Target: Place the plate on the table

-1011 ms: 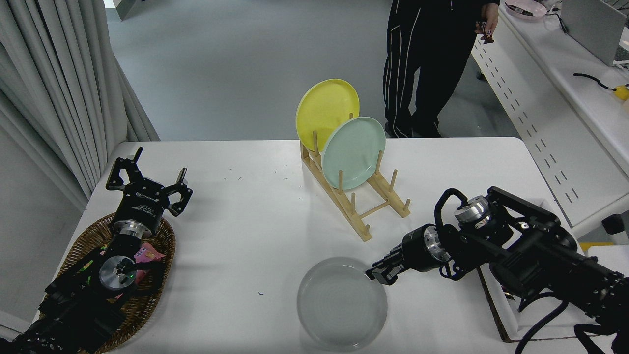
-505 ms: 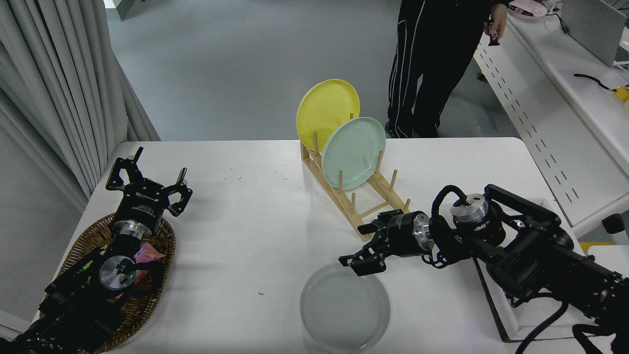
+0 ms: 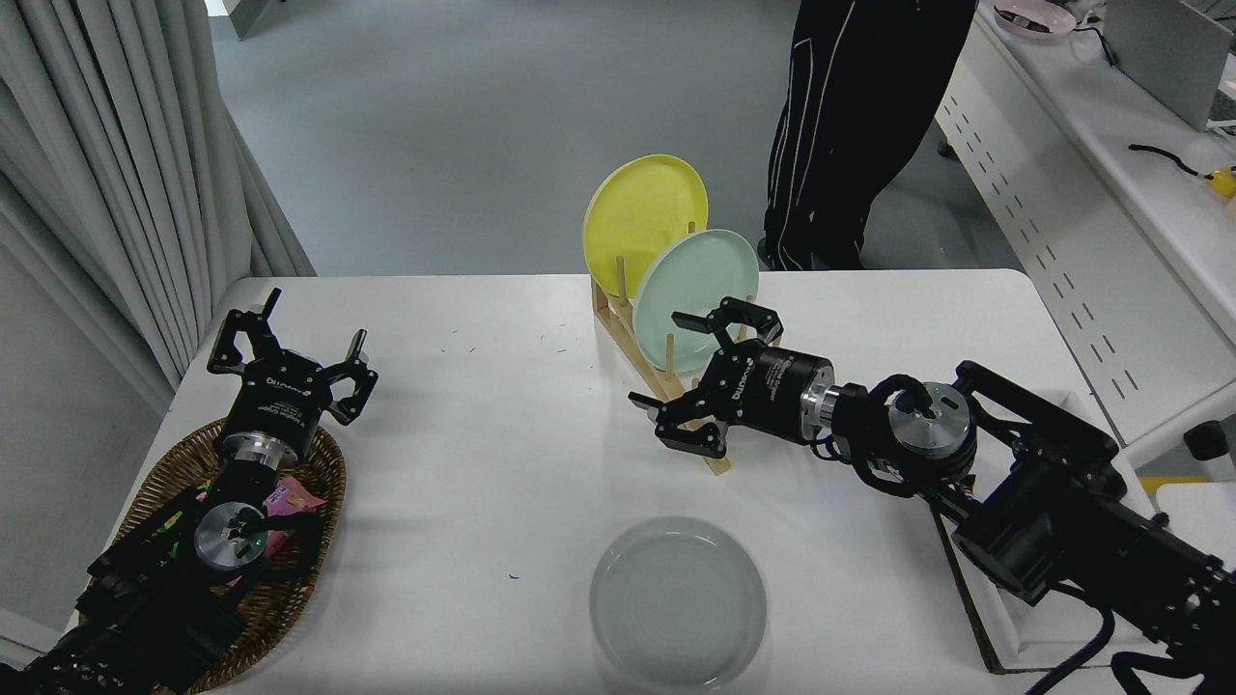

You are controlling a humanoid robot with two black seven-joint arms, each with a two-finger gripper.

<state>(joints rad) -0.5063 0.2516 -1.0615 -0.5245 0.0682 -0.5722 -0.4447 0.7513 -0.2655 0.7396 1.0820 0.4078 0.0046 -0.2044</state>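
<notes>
a: nearest the camera?
b: plate [image 3: 678, 602], flat on the tabletop [image 3: 483, 463], near edge, untouched.

a: farther back?
b: right claw [image 3: 703, 379], fingers spread, holding nothing, in front of the wooden rack [image 3: 676, 386]; left claw [image 3: 290, 352], fingers apart, over the basket [image 3: 164, 483].
</notes>
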